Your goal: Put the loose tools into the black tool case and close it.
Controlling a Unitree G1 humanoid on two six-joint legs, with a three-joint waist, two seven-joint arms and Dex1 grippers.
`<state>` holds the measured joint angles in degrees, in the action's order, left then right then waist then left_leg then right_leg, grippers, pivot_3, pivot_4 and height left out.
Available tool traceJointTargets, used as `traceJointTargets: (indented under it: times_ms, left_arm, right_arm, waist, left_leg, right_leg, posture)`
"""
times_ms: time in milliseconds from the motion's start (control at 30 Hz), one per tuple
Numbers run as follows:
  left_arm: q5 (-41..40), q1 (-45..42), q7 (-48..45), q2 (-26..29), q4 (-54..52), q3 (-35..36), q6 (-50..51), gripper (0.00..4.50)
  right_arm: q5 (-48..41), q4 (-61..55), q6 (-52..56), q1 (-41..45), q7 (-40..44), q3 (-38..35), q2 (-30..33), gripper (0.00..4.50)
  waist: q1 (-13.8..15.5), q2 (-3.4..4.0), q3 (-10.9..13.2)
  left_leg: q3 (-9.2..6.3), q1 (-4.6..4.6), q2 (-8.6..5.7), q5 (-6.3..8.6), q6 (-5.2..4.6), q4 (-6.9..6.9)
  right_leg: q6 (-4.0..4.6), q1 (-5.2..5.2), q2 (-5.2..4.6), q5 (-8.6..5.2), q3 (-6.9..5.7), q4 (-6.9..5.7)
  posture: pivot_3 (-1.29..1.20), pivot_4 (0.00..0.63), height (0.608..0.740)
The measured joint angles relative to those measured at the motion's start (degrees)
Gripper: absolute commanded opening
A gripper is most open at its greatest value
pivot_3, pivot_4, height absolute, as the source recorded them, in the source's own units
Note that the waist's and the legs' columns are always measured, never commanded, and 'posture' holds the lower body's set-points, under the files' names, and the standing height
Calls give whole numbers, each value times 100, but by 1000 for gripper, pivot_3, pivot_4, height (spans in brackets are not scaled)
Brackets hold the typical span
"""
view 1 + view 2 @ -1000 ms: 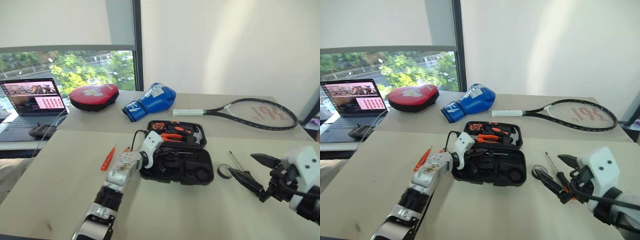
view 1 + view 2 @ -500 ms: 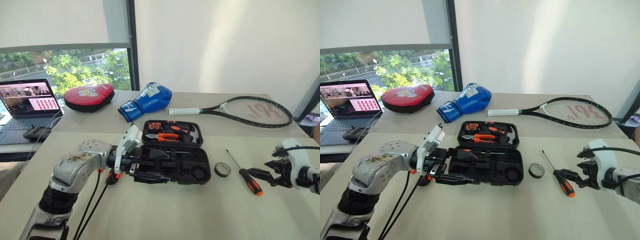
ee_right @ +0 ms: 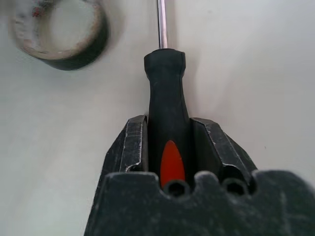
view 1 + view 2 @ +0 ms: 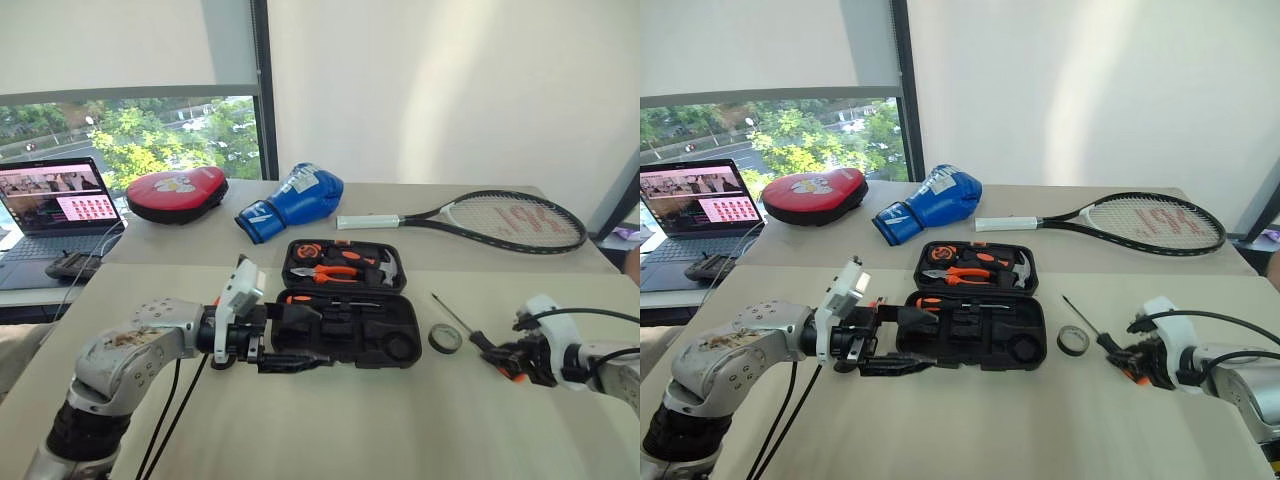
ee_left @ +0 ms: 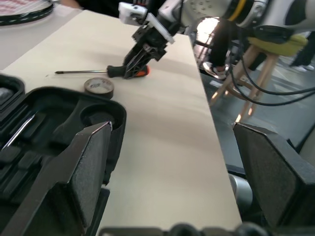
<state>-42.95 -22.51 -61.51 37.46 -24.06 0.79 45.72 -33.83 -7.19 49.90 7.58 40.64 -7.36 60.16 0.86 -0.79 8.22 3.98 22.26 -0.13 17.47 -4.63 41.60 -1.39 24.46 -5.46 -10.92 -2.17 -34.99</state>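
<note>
A: How far along does the job look?

B: Partway, I'd judge. The black tool case (image 4: 345, 315) lies open on the surface (image 4: 330, 420), lid flat toward the window. One long screwdriver (image 4: 325, 300) already sits in a recess at the back of the lower half, below the pliers and hammer in the lid. What else is seated there I cannot tell.

A: What is left?

B: The tape roll (image 4: 445, 338) lies loose just right of the case. Beside it is the other long screwdriver (image 3: 165, 105). The right gripper (image 3: 167, 147) has its fingers narrowed onto the handle, one on each side, while the tool lies on the surface. The lid is not yet closed.

A: Which way does that screwdriver point?

B: Its long axis runs diagonally. The tip aims away from the robot and toward its left, passing behind the tape roll; the handle end sits toward the right gripper.

A: And the left gripper (image 4: 290, 350)?

B: Wide apart and empty, hovering at the case's front left corner and pointing across it.
</note>
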Motion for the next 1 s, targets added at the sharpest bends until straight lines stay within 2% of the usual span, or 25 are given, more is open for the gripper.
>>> traceJointTargets:
  times_ms: [67,167,233,333,467,567,733,1000]
  left_arm:
    - [-32,52,-101,-188,286,187,-355,4225]
    - [-274,91,-579,128,689,492,-396,4225]
    - [-448,186,-1003,383,849,752,-472,4225]
    - [-386,358,-1388,588,1110,814,-727,4225]
    - [-199,519,-1570,824,1406,878,-924,4225]
    - [-202,674,-1545,874,1349,1031,-975,4225]
    - [-256,1061,-1328,882,1038,1275,-966,4225]
    - [-420,1456,-1083,880,710,1465,-981,4225]
  right_arm:
    - [-116,-667,-23,81,177,-200,82,977]
    - [-116,-1425,-10,940,523,170,311,977]
    - [106,-1576,48,2145,812,1014,127,977]
    - [863,-1068,-93,3405,1279,2494,-580,977]
    - [1813,59,-616,3952,1757,3708,-1145,977]
    - [2275,735,-1042,4183,2072,4019,-1327,977]
    - [2762,1342,-1675,4445,2587,4079,-1529,977]
    - [3359,2323,-2470,4715,3244,4111,-1904,977]
  waist:
    - [-13,9,7]
    - [-99,14,17]
    - [-159,10,22]
    - [-160,-3,29]
    - [-14,-10,34]
    - [-12,-9,33]
    - [-51,-11,34]
    - [-60,-11,36]
  left_leg:
    - [0,-1,3,-1,3,0]
    - [0,-4,9,-2,17,-5]
    - [-1,-9,9,-12,34,-26]
    - [2,-15,4,-19,44,-46]
    - [0,48,-5,-54,97,-51]
    - [-1,99,-8,-51,92,-44]
    - [5,101,-6,-43,83,-52]
    - [5,12,-4,-44,85,-57]
  right_leg:
    - [-2,3,2,2,-2,-1]
    - [7,16,14,6,0,-2]
    - [35,23,16,-7,-1,0]
    - [47,32,19,-9,-1,-3]
    - [31,88,13,4,-17,-10]
    - [22,122,12,9,-20,-10]
    - [15,122,10,7,-26,4]
    - [20,54,9,6,-19,-2]
  posture:
    - [0,150,740]
    - [0,150,740]
    - [0,150,740]
    - [0,150,740]
    - [0,150,740]
    - [0,150,740]
    - [0,150,740]
    - [0,150,740]
